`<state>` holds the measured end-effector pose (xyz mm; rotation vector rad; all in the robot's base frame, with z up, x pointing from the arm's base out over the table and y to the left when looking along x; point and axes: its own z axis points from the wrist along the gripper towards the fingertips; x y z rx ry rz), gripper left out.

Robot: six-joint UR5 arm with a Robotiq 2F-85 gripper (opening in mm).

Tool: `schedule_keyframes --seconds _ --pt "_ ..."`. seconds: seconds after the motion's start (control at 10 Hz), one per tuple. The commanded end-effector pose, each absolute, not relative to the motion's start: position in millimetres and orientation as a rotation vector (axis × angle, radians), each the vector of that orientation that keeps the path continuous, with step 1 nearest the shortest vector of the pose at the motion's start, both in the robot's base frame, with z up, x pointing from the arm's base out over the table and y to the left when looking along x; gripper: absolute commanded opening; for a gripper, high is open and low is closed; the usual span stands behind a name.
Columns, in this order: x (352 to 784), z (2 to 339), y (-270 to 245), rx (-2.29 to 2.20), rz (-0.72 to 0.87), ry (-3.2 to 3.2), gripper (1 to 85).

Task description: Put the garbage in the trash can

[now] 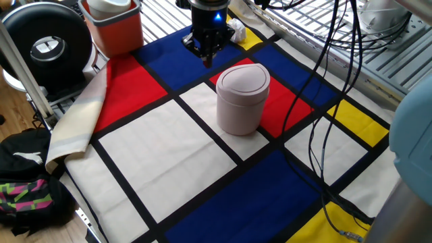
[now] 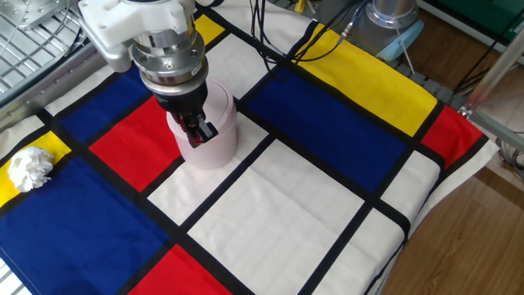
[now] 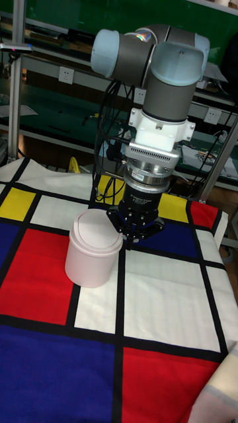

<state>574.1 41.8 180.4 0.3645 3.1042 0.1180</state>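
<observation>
While tissue wad [image 2: 29,168] lies near surface's [image 2: 278,213] edge on yellow | gripper [image 2: 199,127] narrow, holding nothing, beside pink bin [image 1: 241,98] | wad looks light, soft (likely compressible): pinch across its middle

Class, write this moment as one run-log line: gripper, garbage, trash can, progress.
gripper: jaws near-closed, empty, above cloth | garbage: on yellow patch, untouched | trash can: upright, lid shut | progress: pick not begun
</observation>
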Motion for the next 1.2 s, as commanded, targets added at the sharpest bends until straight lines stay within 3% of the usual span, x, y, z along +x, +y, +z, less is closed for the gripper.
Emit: schedule_keyframes --seconds 0.0,1.1 --pt "572 185 46 0.366 0.148 3.108 1.0" --pt "611 187 29 0.469 0.081 2.94 1.0"
